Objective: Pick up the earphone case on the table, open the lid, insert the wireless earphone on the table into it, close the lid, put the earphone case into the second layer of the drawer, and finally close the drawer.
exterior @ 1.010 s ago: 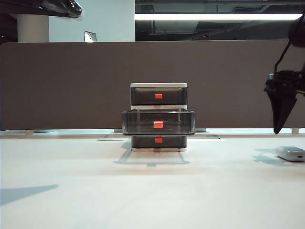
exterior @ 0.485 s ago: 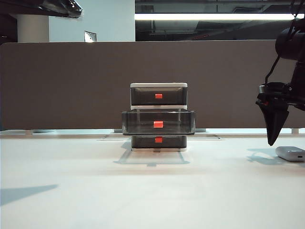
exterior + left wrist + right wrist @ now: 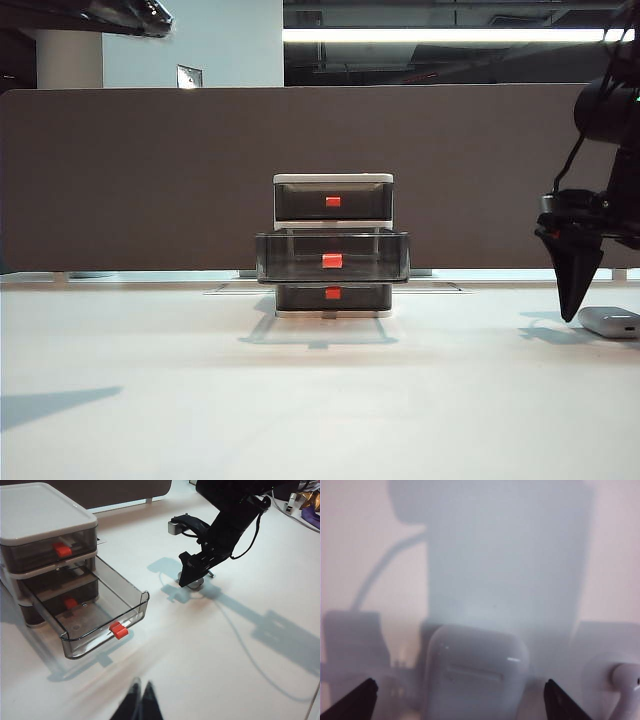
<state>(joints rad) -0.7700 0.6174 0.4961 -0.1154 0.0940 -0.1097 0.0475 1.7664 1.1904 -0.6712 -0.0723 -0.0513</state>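
The white earphone case point(image 3: 476, 680) lies flat on the table point(image 3: 300, 400) with its lid point(image 3: 476, 647) closed, at the far right in the exterior view point(image 3: 610, 321). My right gripper point(image 3: 460, 700) points down just over it, open, one fingertip point(image 3: 355, 700) on each side and clear of the case. From the exterior view the right gripper point(image 3: 570, 310) hangs just left of the case. A white wireless earphone point(image 3: 625, 682) lies beside the case. The drawer point(image 3: 332, 245) stands mid-table with its second layer point(image 3: 105, 615) pulled out and empty. My left gripper point(image 3: 140, 695) is shut and empty.
A grey partition wall point(image 3: 150, 180) runs behind the table. The top point(image 3: 333, 201) and bottom point(image 3: 333, 294) drawers are pushed in. The right arm point(image 3: 230, 515) and its cable stretch over the table on the far side of the drawer in the left wrist view.
My right gripper has come down and shifted a little left, its tips now close to the table beside the case. The left gripper and the drawer have not moved.
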